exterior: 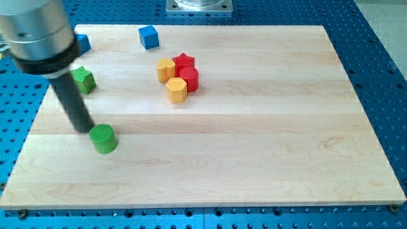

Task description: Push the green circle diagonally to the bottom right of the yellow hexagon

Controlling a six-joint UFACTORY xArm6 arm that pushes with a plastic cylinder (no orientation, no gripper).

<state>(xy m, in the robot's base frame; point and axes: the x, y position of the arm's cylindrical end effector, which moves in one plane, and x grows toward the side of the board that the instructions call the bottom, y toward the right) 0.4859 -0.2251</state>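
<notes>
Green circle: the green circle (103,139) sits on the wooden board (254,159) at the near left, well apart from the cluster in the middle of the far half.

Rod: the arm ends in a dark rod with no jaws to open or close, so it grips nothing; my tip (83,130) is down on the board just to the far left of the green circle, touching it or very nearly so. I cannot tell which.

Yellow hexagon: the yellow hexagon (177,90) is the nearest piece of the cluster, with a red cylinder (189,79) touching it on the far right, a red star (183,62) behind that, and a second yellow block (166,69) at the far left of the group.

Other blocks: a green block (83,79) lies at the far left behind the rod, a blue cube (149,37) stands near the far edge, and another blue block (83,43) is half hidden by the arm.

Done so far: by my reckoning only the approach is made; the tip is on the side a rightward push needs.

Left to do: nearly all of it. The circle has to cross to the right, passing on the near side of the hexagon, and stop at its near right.

Risk: pushing too far away from the near edge could knock the cluster.
</notes>
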